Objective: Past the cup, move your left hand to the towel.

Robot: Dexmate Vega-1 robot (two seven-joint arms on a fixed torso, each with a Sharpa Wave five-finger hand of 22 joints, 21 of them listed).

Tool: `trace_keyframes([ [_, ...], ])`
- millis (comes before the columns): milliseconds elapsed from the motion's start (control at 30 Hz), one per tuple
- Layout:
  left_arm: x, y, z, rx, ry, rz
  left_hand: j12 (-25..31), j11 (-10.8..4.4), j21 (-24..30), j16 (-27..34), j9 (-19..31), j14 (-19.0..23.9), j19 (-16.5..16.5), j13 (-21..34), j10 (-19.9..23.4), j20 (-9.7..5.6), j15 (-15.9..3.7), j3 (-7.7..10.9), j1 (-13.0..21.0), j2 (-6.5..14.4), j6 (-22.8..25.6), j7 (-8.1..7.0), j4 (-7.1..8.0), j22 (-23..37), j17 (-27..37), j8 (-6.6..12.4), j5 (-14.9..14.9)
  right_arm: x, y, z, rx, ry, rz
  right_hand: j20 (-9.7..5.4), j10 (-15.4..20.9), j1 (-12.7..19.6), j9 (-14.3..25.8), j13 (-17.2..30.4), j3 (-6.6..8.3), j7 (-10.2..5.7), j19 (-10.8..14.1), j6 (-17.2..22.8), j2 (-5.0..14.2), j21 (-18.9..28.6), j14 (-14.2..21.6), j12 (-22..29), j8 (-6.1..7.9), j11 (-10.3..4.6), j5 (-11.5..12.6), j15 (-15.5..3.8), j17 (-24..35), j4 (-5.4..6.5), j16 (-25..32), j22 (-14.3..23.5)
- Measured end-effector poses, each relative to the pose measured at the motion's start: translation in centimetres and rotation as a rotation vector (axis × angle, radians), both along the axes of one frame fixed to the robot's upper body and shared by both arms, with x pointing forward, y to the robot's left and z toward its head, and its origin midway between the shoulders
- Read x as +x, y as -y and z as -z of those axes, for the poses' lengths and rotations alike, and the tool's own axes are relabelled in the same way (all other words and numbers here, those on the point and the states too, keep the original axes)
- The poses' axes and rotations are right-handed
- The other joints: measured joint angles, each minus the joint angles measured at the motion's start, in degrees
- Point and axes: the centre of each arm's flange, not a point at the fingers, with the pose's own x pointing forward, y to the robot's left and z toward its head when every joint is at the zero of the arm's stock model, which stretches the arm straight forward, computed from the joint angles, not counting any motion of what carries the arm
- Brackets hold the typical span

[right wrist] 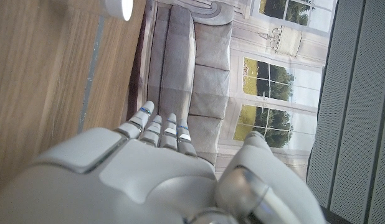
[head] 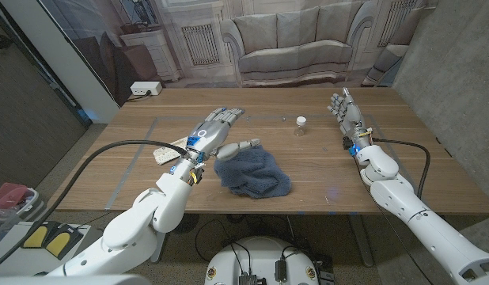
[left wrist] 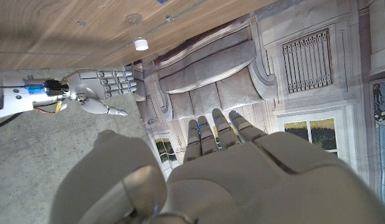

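No readable writing or brand shows on anything in these frames; the small cup (head: 301, 125) has a white lid and a clear body, with no label that can be made out.

The left hand (head: 215, 131) reaches out over the wooden worktop (head: 324, 170) from the near left, fingers straight and slightly spread, pointing toward the far side. Its thumb sticks out sideways over the far edge of the towel (head: 253, 172). It holds nothing and is open. In the left wrist view the palm of the left hand (left wrist: 230, 168) fills the lower part, fingers extended together, with the cup (left wrist: 141, 43) seen on the worktop beyond.

The blue towel lies crumpled on the near middle of the worktop, just beside the left wrist and under the thumb; whether the thumb touches the cloth cannot be told. The cup stands well apart from the towel, toward the far middle, between the two hands.

The right hand (head: 345, 111) stands at the far right of the worktop, palm upright, fingers up and apart, empty. The right wrist view shows its palm (right wrist: 149, 168) with fingers extended
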Motion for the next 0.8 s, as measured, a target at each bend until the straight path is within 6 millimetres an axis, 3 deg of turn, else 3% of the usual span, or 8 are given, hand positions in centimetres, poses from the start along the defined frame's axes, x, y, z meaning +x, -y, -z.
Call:
trace_keyframes([
  [800,0.56,0.69,0.67,0.024,-0.065,-0.016,-0.4,-0.45,-0.4,-0.4,0.0,0.0,-0.4,0.0,0.0,0.0,0.0,-0.32,0.0,0.0,0.3,-0.31,0.02,0.0,0.0,-0.24,0.0,0.12,0.08,-0.46,0.0,0.011,-0.004,0.0,0.0,0.0,0.0,0.0,-0.24,0.0,0.0,0.0,0.0,-0.4,0.0,0.0,0.0,0.01,0.0,0.0,0.0,-0.24,0.0,0.0],
])
